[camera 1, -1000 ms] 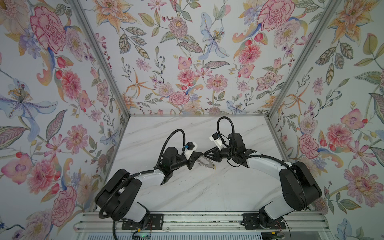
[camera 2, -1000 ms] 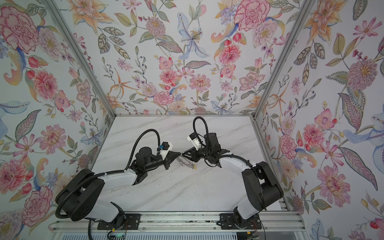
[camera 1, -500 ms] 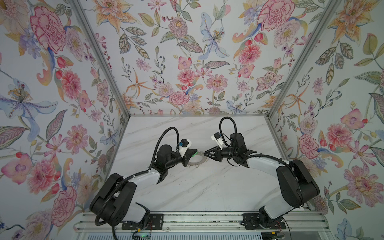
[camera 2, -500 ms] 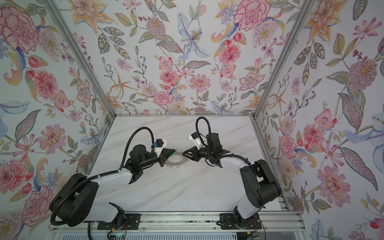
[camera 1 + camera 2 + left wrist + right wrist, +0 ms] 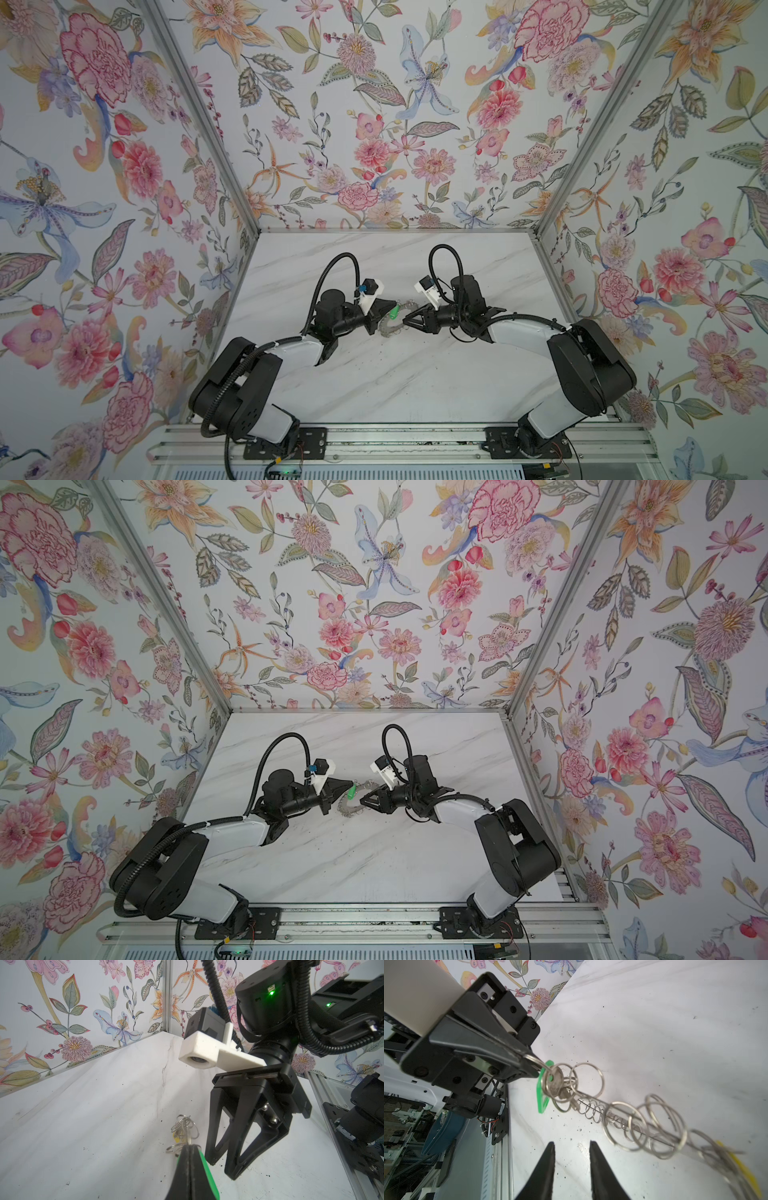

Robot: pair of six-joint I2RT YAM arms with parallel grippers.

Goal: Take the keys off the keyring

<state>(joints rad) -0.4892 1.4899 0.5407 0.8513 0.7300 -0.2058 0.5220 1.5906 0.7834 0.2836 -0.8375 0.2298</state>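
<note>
Loop-fringed keyring [image 5: 390, 330], green-tagged key [image 5: 554, 1084] at one edge, yellow-tagged key [image 5: 737, 1164] opposite

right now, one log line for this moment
left claw: shut on keyring loop by green tag | right claw: open, empty, beside keyring

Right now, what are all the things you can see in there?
keyring: one, silvery, ringed with wire loops, between the two arms
key: one clear, silvery, beside green tag
green tag: one, green, at the held end
yellow tag: one, yellow, at the keyring's other end
table: one, white marble, under everything
walls: three, flowery, around the table
left fingers: two, black, shut on a keyring loop
right fingers: two, black, open, empty
</note>
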